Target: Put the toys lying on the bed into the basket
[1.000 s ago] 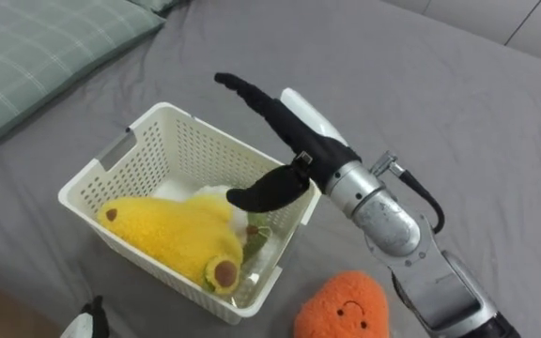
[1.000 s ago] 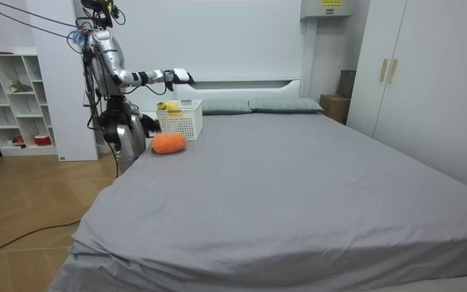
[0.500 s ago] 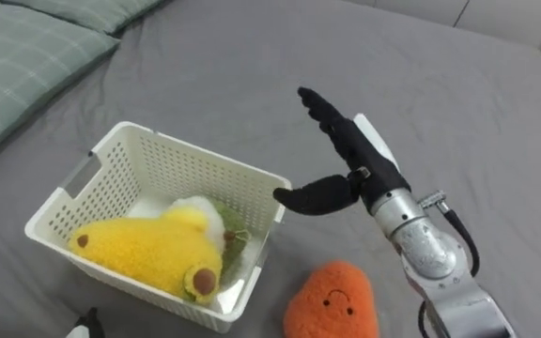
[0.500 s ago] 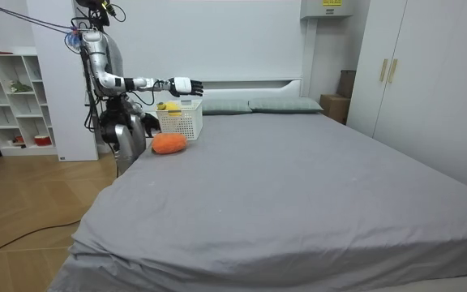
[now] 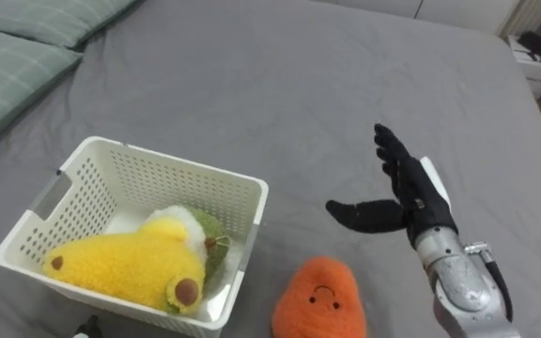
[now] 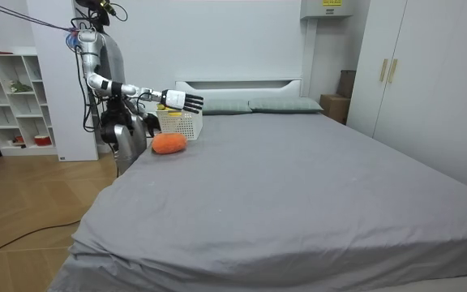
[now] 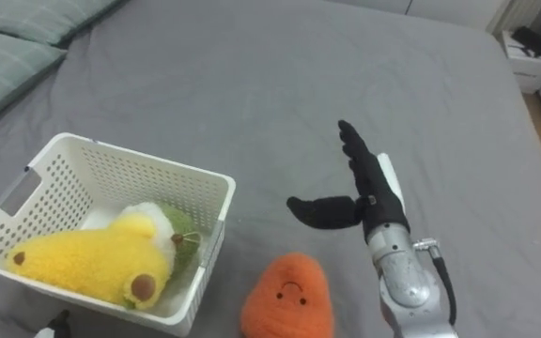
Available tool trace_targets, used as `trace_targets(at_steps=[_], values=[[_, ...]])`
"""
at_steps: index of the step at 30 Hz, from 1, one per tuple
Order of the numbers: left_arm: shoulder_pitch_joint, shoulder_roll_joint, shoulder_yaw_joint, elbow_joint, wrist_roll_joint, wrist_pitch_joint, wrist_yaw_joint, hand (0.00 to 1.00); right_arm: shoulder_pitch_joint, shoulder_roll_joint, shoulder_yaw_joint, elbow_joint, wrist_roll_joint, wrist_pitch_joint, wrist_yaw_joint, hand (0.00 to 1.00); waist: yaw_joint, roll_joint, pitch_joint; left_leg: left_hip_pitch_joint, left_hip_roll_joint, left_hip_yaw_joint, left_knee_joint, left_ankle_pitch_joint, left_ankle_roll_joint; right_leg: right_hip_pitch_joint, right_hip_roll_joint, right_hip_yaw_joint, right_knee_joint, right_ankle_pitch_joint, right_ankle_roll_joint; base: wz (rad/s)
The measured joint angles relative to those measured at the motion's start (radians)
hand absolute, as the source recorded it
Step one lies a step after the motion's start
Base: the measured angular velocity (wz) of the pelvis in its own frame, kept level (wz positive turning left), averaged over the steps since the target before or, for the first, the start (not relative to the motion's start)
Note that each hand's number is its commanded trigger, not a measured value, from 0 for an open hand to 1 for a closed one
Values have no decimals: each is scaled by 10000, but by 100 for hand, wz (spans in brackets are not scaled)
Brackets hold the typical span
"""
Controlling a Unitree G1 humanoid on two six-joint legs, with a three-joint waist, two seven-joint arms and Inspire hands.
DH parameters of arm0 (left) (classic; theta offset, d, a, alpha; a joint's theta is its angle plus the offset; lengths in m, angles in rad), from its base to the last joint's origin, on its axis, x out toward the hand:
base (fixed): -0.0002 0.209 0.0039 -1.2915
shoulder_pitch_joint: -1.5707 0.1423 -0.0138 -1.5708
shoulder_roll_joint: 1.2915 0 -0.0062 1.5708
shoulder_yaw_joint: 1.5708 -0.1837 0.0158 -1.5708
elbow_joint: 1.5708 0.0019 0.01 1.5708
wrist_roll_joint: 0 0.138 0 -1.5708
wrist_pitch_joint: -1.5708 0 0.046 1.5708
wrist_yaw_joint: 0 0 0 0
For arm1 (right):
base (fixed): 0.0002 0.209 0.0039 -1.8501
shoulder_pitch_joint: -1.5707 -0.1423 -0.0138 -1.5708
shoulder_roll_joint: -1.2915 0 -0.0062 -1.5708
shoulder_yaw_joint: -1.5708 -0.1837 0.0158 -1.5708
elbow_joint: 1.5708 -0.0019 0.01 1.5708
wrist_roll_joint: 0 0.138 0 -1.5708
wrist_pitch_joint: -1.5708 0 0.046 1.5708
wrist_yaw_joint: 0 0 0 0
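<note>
Nearest, at the picture's bottom edge just this side of the basket (image 5: 172, 183), a sliver of the left hand (image 7: 53, 329) is showing; cannot tell how its fingers are set

Orange plush toy (image 5: 319, 300) is lying face-up on the grey bed (image 5: 252, 75), just beside the basket's near right corner and outside it: the one toy in sight not yet collected

Right hand (image 5: 421, 202) is hovering to the right of the basket, beyond the orange toy and apart from it, over bare sheet. Fingers are stretching straight, thumb is spreading wide toward the basket, nothing in it. Judging by that spread, it is being kept ready for a fresh grasp, and the orange toy is the likely target

Basket is sitting on the sheet, rim up. Inside, a yellow plush (image 5: 120, 268) is lying along the near wall, a white-and-green plush (image 5: 193, 233) tucked against it: both counting as collected

Beyond the basket to the left, a green checked pillow (image 5: 7, 66) is lying at the bed's head

Room view: robot is standing at the bedside by the basket, right arm reaching out over the mattress
</note>
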Motion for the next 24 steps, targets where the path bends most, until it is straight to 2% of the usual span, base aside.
trace_targets(at_steps=[7, 10, 14, 20, 24], values=[[0, -52, 4, 31, -246, -23, 68, 0, 155, 6, -3, 525, -3, -24, -27, 0, -242, -2, -18, 2, 5, 22, 2, -8, -4, -34, 4, 7, -2, 0, -1, -1], [-2, -58, 3, 27, -244, -22, 52, 0, 156, 26, -3, 906, -73, -30, 57, 0, -238, -54, -55, -39, 4, 26, 0, -8, -4, -104, 4, 18, 7, 1, -1, 0], [-1, -58, -4, 25, -240, -21, 52, 0, 151, 176, -2, 1539, -354, -45, 69, 0, -249, -62, -59, -108, 5, 25, -2, -7, -3, -120, 5, 10, 9, 1, -2, 0], [-2, -58, -81, 5, -263, -33, 53, 0, 128, 375, 102, 2950, -334, -51, 180, 0, -209, -16, -19, -149, 4, 27, -1, -28, 6, -145, 2, 47, 0, 3, 2, 0], [-3, -53, -208, 4, -258, -46, 58, 0, 114, 436, 476, 3489, -151, -51, 430, 0, -220, 49, 41, -189, 4, 12, 2, -42, 7, -158, 3, -12, -17, 0, 6, 1]])
